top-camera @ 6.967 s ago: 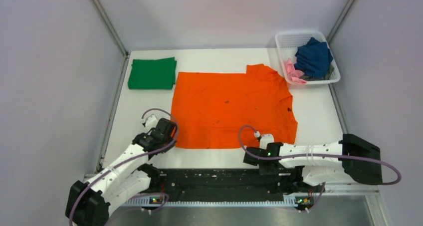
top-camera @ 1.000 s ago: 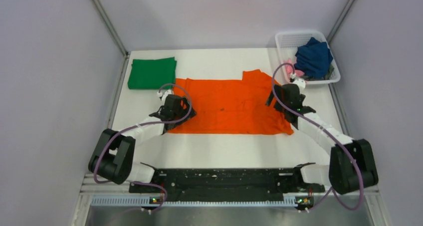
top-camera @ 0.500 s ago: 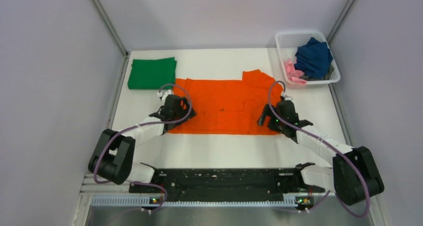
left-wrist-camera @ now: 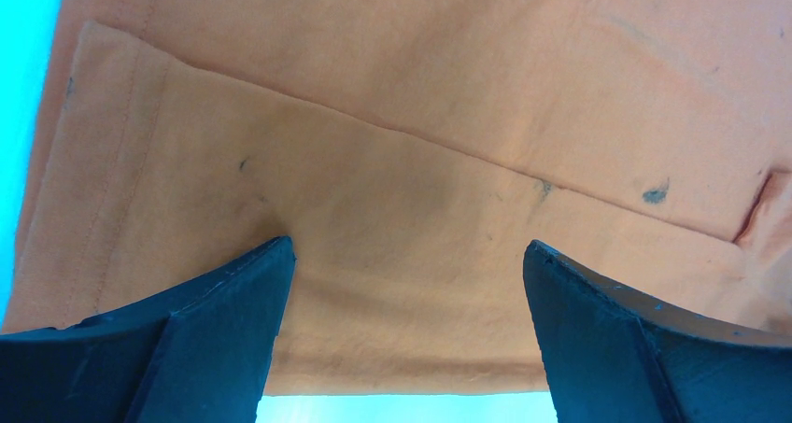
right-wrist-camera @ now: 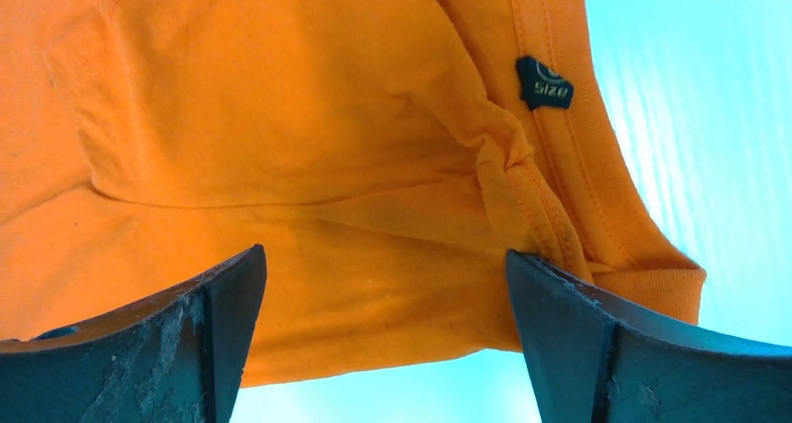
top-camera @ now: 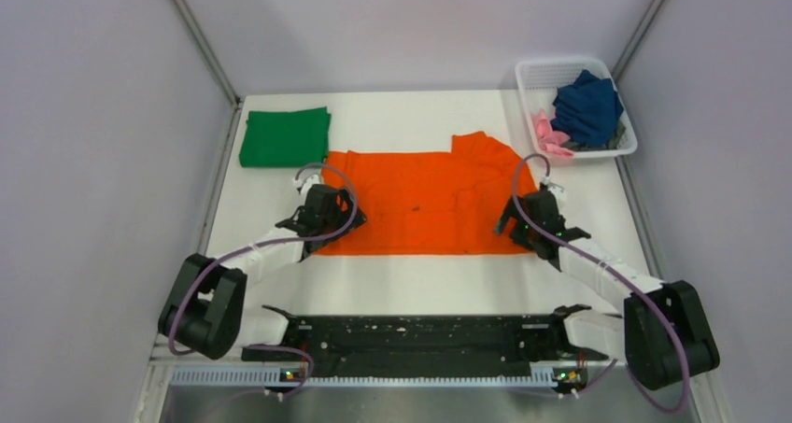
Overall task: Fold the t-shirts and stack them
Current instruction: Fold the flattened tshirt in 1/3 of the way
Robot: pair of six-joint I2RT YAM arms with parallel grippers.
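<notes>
The orange t-shirt [top-camera: 420,199] lies with its near third folded over, as a wide band across the middle of the table. My left gripper [top-camera: 333,224] hovers open over its near left corner; the left wrist view shows the left gripper [left-wrist-camera: 406,247] with cloth [left-wrist-camera: 402,162] between but not pinched by the fingers. My right gripper [top-camera: 517,225] stands open over the near right corner, by the collar. In the right wrist view the right gripper [right-wrist-camera: 384,255] frames the fold edge, with the collar [right-wrist-camera: 579,199] and size label [right-wrist-camera: 544,82] beyond. A folded green t-shirt [top-camera: 285,136] rests at the back left.
A white mesh basket [top-camera: 624,148] at the back right corner holds a crumpled navy shirt [top-camera: 586,105] and a pink one [top-camera: 546,132]. Bare white table [top-camera: 420,278] runs between the orange shirt and the arm bases. Walls close in both sides.
Seven seconds ago the orange shirt lay spread out; now its near third is folded over. Over the last second my right gripper came from the collar toward the near edge. The left gripper barely moved.
</notes>
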